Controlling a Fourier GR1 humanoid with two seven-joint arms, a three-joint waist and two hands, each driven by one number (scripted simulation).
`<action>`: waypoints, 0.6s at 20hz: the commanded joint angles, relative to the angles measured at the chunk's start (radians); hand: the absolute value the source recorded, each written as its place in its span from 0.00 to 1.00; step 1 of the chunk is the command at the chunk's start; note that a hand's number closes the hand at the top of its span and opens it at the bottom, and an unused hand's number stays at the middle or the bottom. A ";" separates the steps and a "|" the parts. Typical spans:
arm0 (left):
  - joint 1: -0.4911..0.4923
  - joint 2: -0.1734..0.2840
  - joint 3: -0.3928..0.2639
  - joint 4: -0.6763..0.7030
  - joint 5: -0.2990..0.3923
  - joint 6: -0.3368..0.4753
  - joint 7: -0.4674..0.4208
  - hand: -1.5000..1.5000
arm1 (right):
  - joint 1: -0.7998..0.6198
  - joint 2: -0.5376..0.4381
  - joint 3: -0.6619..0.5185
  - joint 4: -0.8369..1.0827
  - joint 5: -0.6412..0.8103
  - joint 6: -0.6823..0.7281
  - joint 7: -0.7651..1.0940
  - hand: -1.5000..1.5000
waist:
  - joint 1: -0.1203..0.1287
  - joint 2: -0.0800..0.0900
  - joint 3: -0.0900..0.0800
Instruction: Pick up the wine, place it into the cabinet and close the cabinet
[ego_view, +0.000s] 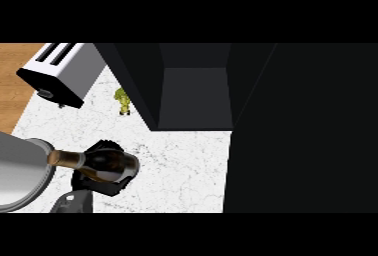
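Fingers (105, 148) of the left hand (100, 186) were curled round the wine bottle (103, 164) in the head view, and that was the only view going. So the bottle sat right in that grip, lifted off the white counter (181, 170), lying tilted with its neck poking out to the left of the fingers toward a big grey rounded thing, maybe a pot or lid (22, 170), hard to say which.

Up and to the right of the fingers stood the dark cabinet (193, 95), its door (303, 125) swung open off to the right. Up and to the left of the fingers, well apart, sat a toaster (63, 70), and between that and the cabinet a little yellow-green object (124, 101) I couldn't identify.

My read: pick-up was done, the carry was the step in hand. Next move would need the bottle swung up and rightward into the cabinet opening, then let go, then the door pushed shut.

Count: one bottle, one cabinet, one toaster, one small yellow-green thing, one hand visible. No right hand anywhere in the shot.
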 joint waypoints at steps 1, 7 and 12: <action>-0.024 0.006 -0.011 -0.011 -0.061 0.133 -0.067 1.00 | -0.036 0.006 0.017 -0.101 -0.011 -0.036 0.089 0.00 | -0.001 0.003 -0.001; 0.043 -0.091 -0.090 -0.279 -0.081 0.259 0.184 1.00 | 0.060 -0.049 -0.093 -0.109 -0.123 0.033 0.024 0.00 | 0.002 -0.002 0.002; 0.079 -0.081 -0.123 -0.449 -0.084 0.272 0.312 1.00 | 0.055 -0.028 -0.065 -0.157 -0.107 0.000 0.087 0.00 | 0.005 -0.002 0.001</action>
